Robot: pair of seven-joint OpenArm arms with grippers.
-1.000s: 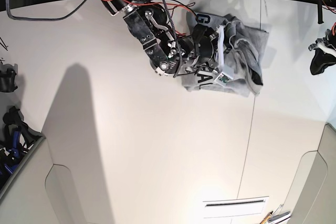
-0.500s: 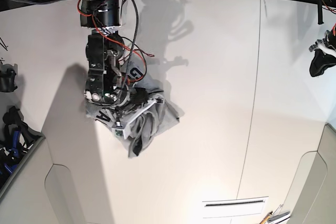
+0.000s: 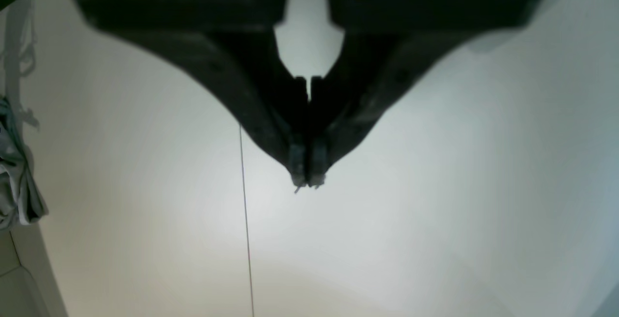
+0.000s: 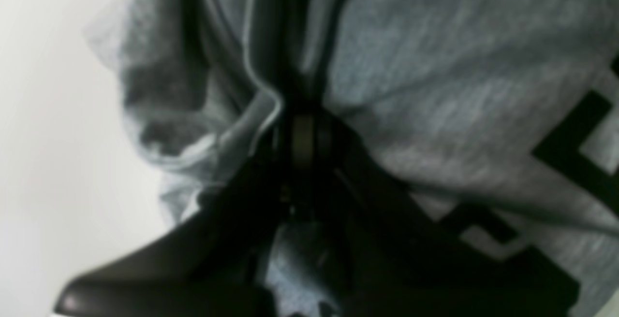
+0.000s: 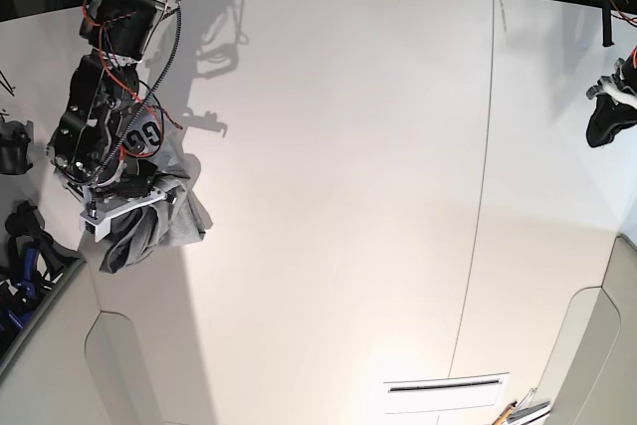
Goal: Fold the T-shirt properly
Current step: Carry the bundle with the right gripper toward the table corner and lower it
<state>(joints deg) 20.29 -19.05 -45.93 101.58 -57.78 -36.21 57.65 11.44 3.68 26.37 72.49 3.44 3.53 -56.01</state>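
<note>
Shirt held in a bunch at the table's left edge

Grey cloth of the T-shirt (image 5: 159, 211) is seen gathered into a crumpled bundle near the left edge of the white table (image 5: 348, 196) in the base view, close under the right arm (image 5: 100, 116). Dark block lettering is shown on the upper part of the bundle, and a loose fold is seen hanging down toward the table's lower left corner. The right gripper (image 4: 302, 148) is pressed closed on the T-shirt (image 4: 435, 90), with folds of fabric pinched between its two dark fingers (image 4: 232, 210) in the right wrist view; part of the dark lettering is visible at the right side of that picture, though the picture is blurred. Whether the bundle is lifted clear of the table or resting on it cannot be told.

The left gripper (image 3: 308, 179) is seen closed with nothing between its fingertips, which meet above bare table surface beside a thin seam line (image 3: 245, 220). In the base view the left gripper (image 5: 607, 111) is placed at the far right edge, well apart from the shirt. A small part of the grey cloth (image 3: 14, 181) is visible at the left border of the left wrist view
</note>
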